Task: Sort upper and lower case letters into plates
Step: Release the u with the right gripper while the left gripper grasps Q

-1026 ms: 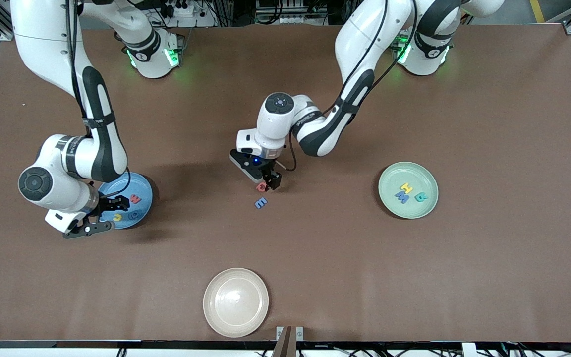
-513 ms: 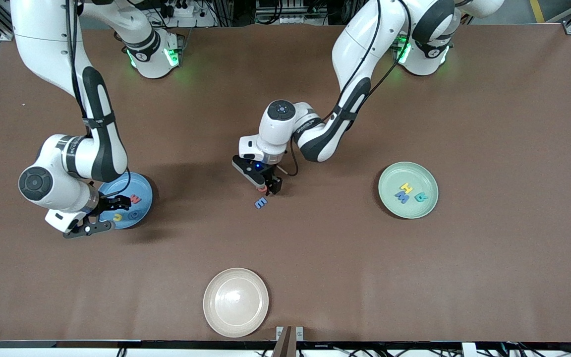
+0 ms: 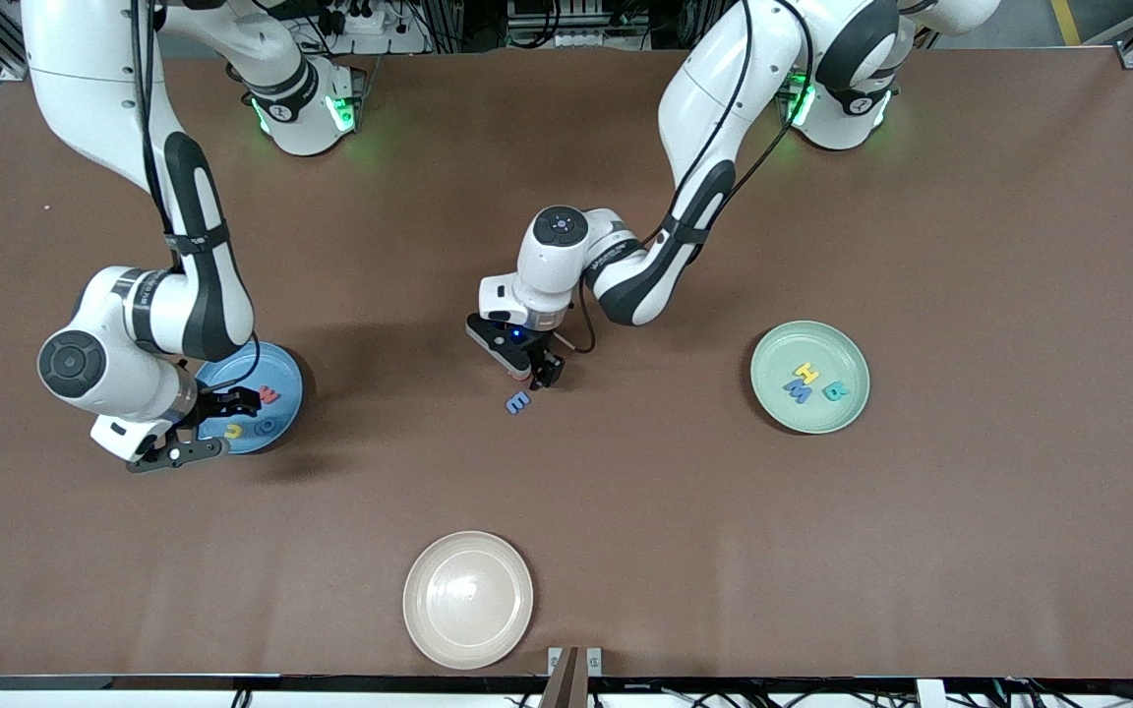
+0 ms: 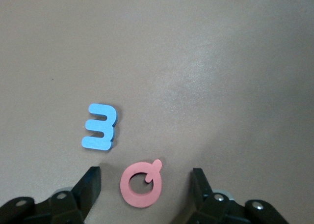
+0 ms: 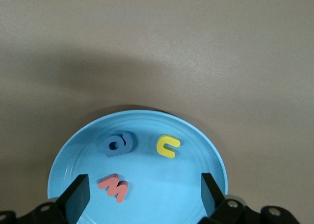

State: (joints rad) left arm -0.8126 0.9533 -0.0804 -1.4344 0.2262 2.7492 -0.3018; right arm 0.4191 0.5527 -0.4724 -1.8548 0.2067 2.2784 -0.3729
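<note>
My left gripper is open and low over the middle of the table. In the left wrist view its fingers straddle a flat red letter without touching it. A blue letter lies beside it, nearer the front camera. My right gripper is open and empty over the sky blue plate, which holds a red, a yellow and a blue letter. The mint green plate holds a yellow, a blue and a teal letter.
A glossy cream plate sits near the front edge of the table. The brown table top is bare between the plates except for the loose red and blue letters.
My left gripper has moved down and slightly toward the front camera, and now covers the red letter in the front view. The right arm has not moved.
</note>
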